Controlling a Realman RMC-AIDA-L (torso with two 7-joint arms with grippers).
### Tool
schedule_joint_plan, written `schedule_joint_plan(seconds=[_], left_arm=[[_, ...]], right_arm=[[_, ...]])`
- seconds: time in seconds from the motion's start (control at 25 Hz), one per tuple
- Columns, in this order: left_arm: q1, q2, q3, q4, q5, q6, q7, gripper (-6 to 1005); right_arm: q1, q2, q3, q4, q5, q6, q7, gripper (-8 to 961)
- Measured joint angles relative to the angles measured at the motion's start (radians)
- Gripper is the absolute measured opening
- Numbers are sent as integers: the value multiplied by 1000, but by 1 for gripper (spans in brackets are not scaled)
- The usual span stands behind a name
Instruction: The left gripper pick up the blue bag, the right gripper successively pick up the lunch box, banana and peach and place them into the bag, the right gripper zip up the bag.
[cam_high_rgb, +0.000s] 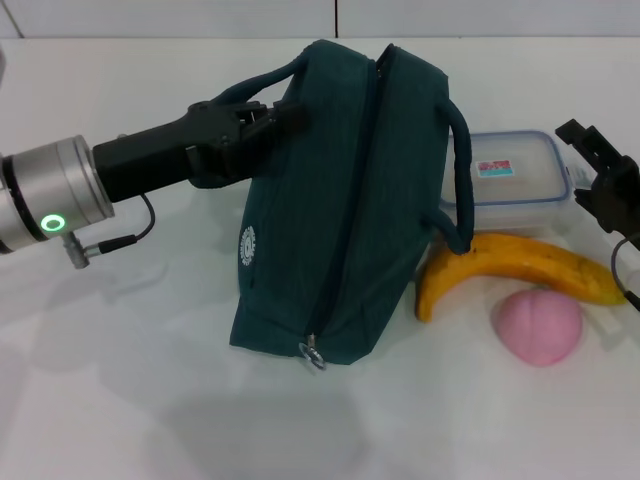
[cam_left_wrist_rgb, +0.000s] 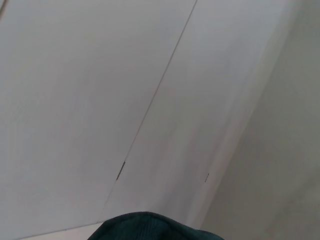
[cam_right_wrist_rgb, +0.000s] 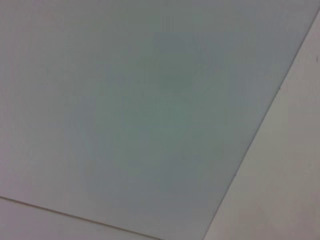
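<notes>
Bag (cam_high_rgb: 340, 200), dark teal fabric, stands near the middle of a white table (cam_high_rgb: 120, 400), leaning a little, its zipper line running down the facing side to a metal ring pull (cam_high_rgb: 314, 355) at the bottom. The zipper looks closed or nearly so; no lining shows.

Left gripper (cam_high_rgb: 262, 122) reaches in from the table's left edge, its claw pressed together on the bag's near loop handle (cam_high_rgb: 250, 92) at the upper left of the bag. The left wrist view shows only a sliver of teal fabric against blank wall.

Right gripper (cam_high_rgb: 598, 160) sits at the table's right edge, just beside the lunch box (cam_high_rgb: 512, 185); its fingers are spread. Its wrist view shows only blank surface.

Lunch box, clear plastic with a blue rim, lies behind and to the right of the bag, partly hidden by the bag's second handle. Banana (cam_high_rgb: 510, 265) lies just in front of the box, one end touching the bag. Peach (cam_high_rgb: 537, 326) rests just in front of the banana.

By my reading, the first step is in hand: the bag is gripped, nothing packed yet. Next, the right gripper must take the lunch box.
</notes>
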Motion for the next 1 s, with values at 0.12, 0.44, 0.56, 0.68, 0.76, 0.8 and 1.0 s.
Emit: schedule_joint_plan(seconds=[0.12,0.44,0.56,0.68,0.76,0.8,1.0], left_arm=[[-3,0,0,0,-1,-2,0,43],[-4,0,0,0,-3,-3,0,43],[-4,0,0,0,-3,-3,0,43],[-4,0,0,0,-3,-3,0,43],[-4,0,0,0,-3,-3,-1,43],[-4,0,0,0,-3,-3,-1,43],[-1,1,0,0,0,-2,1,43]], right_arm=[[4,0,0,0,1,3,1,839],[9,0,23,9,-2,29,12,692],[5,0,26,10,-3,29,11,577],[3,0,26,10,-3,23,3,459],[3,0,26,11,-4,20,-7,385],[3,0,26,13,-4,17,-16,350],[2,0,26,22,-3,-25,-70,201]])
